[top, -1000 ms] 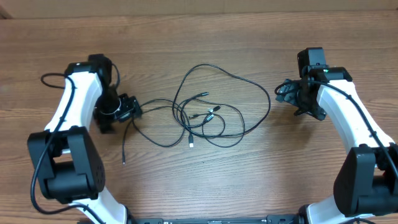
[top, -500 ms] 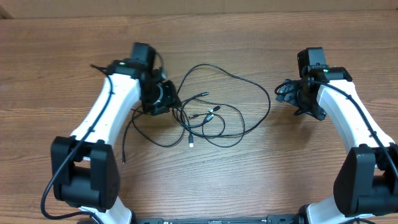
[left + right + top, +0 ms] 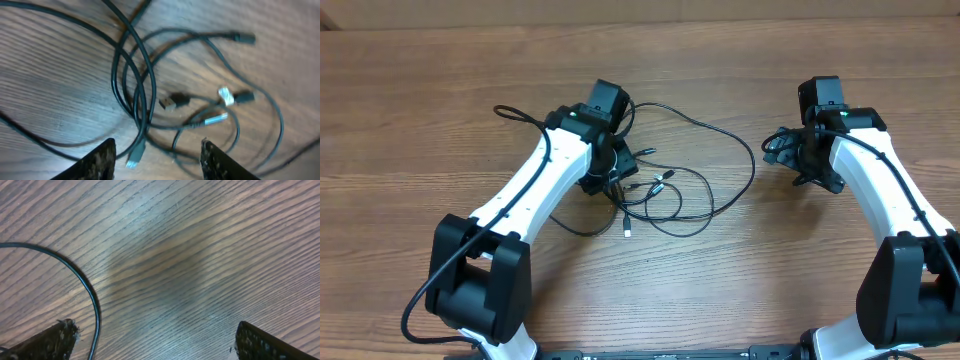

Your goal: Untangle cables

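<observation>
Several thin black cables (image 3: 660, 182) lie in a loose tangle at the table's centre, with a wide loop reaching right (image 3: 752, 160). In the left wrist view the cables (image 3: 135, 95) cross each other, with silver plug tips (image 3: 216, 119) among them and one plug (image 3: 134, 159) between my fingers. My left gripper (image 3: 612, 178) is open just above the tangle's left side; its open fingers also show in the left wrist view (image 3: 157, 162). My right gripper (image 3: 782, 150) is open and empty to the right of the loop; the right wrist view (image 3: 157, 342) shows one cable strand (image 3: 92, 295) by its left finger.
The wooden table (image 3: 740, 290) spreads all around the tangle. A thicker black arm cable (image 3: 515, 112) arcs off my left arm. One plug end (image 3: 627, 232) points toward the front of the table.
My left arm has swung right from the table's left side to over the tangle's left part. The right arm has not moved. The cables lie as before.
</observation>
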`<move>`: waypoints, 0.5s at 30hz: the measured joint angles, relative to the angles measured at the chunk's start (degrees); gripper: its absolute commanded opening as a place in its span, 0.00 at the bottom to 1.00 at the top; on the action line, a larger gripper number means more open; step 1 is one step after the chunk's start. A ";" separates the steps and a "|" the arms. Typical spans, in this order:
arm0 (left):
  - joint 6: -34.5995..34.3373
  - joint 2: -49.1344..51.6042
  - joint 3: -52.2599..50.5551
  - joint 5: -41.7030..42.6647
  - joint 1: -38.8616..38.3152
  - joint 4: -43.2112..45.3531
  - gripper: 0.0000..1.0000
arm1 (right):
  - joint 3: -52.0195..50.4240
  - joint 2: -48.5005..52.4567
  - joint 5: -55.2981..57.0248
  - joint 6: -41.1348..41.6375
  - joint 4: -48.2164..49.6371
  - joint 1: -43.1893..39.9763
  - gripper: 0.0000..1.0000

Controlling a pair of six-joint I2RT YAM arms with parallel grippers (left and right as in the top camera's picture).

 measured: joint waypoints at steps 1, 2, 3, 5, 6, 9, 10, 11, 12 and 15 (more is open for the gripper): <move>-1.57 0.02 -0.28 -0.68 -0.09 0.87 0.50 | 0.00 0.00 -0.02 0.00 0.02 0.00 1.00; -3.02 0.04 -0.63 -1.27 -0.09 1.84 0.49 | 0.00 0.00 0.00 -0.04 0.02 0.00 1.00; -4.20 0.04 -0.94 -1.75 -0.09 2.62 0.49 | 0.00 0.00 0.00 -0.04 0.02 0.00 1.00; -6.43 0.04 -1.38 -2.51 -0.09 3.19 0.47 | 0.00 0.00 -0.02 -0.02 0.02 0.00 1.00; -7.41 0.04 -1.53 -2.75 -0.09 3.28 0.46 | 0.00 0.00 0.00 0.00 0.02 0.00 1.00; -9.55 0.09 -1.75 -3.15 -0.09 3.45 0.44 | 0.00 0.00 0.00 -0.02 0.00 0.00 1.00; -9.99 0.09 -1.75 -3.19 -0.09 3.45 0.43 | 0.00 0.00 0.00 0.00 0.02 0.00 1.00; -10.45 0.09 -1.79 -3.37 -0.09 3.45 0.43 | 0.00 0.00 -0.02 0.00 0.02 0.00 1.00; -10.82 0.09 -1.84 -3.58 -0.09 3.48 0.43 | 0.00 0.00 -0.02 -0.02 0.02 0.00 1.00; -12.20 0.09 -2.40 -4.52 -0.09 3.54 0.43 | 0.00 0.00 0.00 0.00 0.02 0.00 1.00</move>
